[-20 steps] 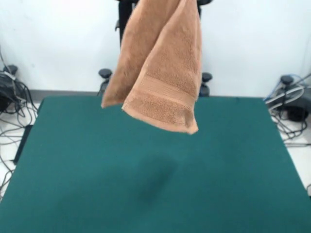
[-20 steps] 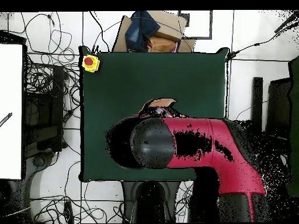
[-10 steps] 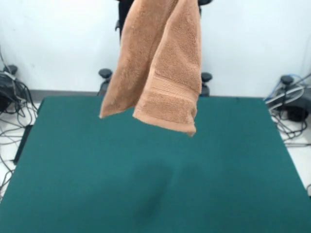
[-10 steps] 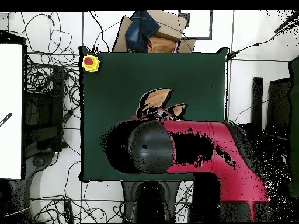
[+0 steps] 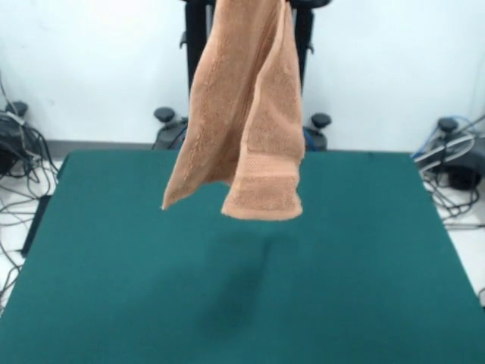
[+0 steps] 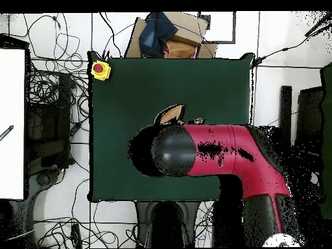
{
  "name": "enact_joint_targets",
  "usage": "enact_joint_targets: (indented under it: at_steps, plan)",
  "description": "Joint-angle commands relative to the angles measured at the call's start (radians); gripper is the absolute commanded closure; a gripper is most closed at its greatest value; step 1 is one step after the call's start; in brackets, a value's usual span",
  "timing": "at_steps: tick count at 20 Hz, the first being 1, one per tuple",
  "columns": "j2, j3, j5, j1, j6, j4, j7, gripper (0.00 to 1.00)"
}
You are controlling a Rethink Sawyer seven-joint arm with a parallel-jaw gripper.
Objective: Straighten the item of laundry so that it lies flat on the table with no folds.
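Right now, step: I am carrying the towel (image 5: 244,114) in the air above the table (image 5: 91,288); by my judgement this is the lift-and-hang part of the straightening, with the laying-out not yet begun.
Towel, where: it is hanging from the top edge of the front view down over the table's far half, at about 12 o'clock from the table's middle, touching nothing below.
Towel, shape: it is draping doubled lengthwise, one pointed corner dangling at 7 o'clock, the banded hem hanging lowest at 5 o'clock.
Shadow: a dim dark patch is lying on the felt under the hem, so the cloth is hanging well clear of the surface.
My fingers: they are sitting above the top edge of the front view, and in the overhead view my arm (image 6: 220,159) is covering them; I cannot tell how they are standing.
Overhead glimpse: only a small peach scrap of towel (image 6: 171,115) is peeking out past my wrist.
Table: the green top is showing no other cloth; a yellow box with a red button (image 6: 100,69) is sitting at its corner.
Next move, as I judge it: lowering until the hem is meeting the felt, then dragging sideways so the doubled layers are peeling apart rather than stacking.
Risk: dropping straight down is likely to leave a heap.
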Motion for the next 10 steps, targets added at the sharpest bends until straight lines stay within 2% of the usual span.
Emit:
enact_joint_targets:
  at_steps: [1,7,10]
  plan:
    - [0.031,-0.031,-0.026,-0.003,-0.066,0.093,0.107,1.00]
    - [0.050,-0.028,-0.019,-0.002,-0.063,0.091,0.123,1.00]
    - [0.054,-0.024,-0.018,-0.018,-0.062,0.091,0.096,1.00]
